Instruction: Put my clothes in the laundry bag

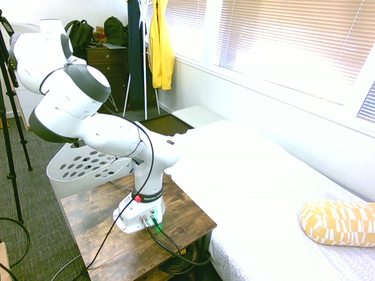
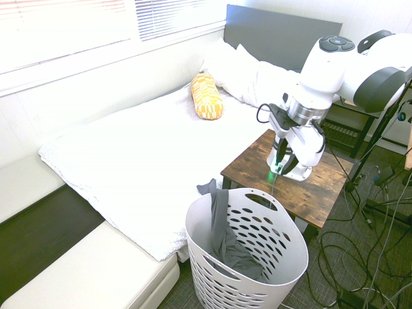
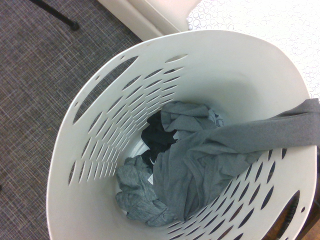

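hanging right of centre in the second exterior view, the gripper (image 2: 281, 159) points down above the laundry basket (image 2: 293, 254), and its fingers look parted with nothing between them; i read it as released, though the fingers are small and dark against the table behind.

directly below it, toward the lower middle of that frame, the grey garment (image 2: 226, 241) lies mostly inside the basket. one strip of it climbs the inner wall and hangs over the rim on the side facing the bed (image 2: 141, 154), its tip poking above the rim. the wrist view shows the same: the bulk of the cloth (image 3: 170, 170) bunched at the bottom, and one band stretched up to the rim at the right edge of the frame.

the risk, as i judge it, is that draped strip. thin soft fabric hanging over a smooth rim could slide outward under its own weight and drag more after it, or catch a finger if the arm passes low over the rim.
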`<move>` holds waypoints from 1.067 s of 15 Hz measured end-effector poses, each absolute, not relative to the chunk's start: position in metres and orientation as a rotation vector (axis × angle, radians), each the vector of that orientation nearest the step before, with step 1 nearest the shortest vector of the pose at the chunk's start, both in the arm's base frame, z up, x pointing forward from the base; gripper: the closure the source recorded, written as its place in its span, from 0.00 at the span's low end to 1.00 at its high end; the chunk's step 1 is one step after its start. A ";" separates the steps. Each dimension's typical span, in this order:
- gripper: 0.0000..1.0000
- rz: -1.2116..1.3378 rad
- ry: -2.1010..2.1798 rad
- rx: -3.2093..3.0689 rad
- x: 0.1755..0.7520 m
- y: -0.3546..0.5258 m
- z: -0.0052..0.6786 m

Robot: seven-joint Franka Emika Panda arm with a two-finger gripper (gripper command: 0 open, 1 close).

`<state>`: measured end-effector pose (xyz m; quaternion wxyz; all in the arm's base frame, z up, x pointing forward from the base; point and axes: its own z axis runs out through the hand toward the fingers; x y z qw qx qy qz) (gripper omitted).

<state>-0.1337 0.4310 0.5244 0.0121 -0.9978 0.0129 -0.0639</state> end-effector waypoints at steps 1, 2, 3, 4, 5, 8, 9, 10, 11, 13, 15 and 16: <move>0.00 -0.204 0.066 -3.113 -0.119 0.427 0.523; 0.00 -0.213 0.104 -3.116 -0.096 0.422 0.521; 0.00 -0.215 0.149 -3.118 -0.069 0.413 0.519; 0.00 -0.198 0.202 -3.120 -0.039 0.402 0.515; 0.00 -0.172 0.254 -3.117 -0.011 0.390 0.511; 0.00 -0.175 0.413 -3.098 0.037 0.364 0.484; 0.00 -0.183 0.466 -3.089 0.050 0.359 0.476; 0.00 -0.185 0.526 -3.075 0.065 0.353 0.467; 0.00 -0.178 0.599 -3.057 0.084 0.345 0.457; 0.00 -0.128 0.750 -3.018 0.124 0.325 0.429; 0.00 -0.043 0.876 -2.989 0.161 0.304 0.396; 0.00 0.008 0.920 -2.973 0.172 0.300 0.383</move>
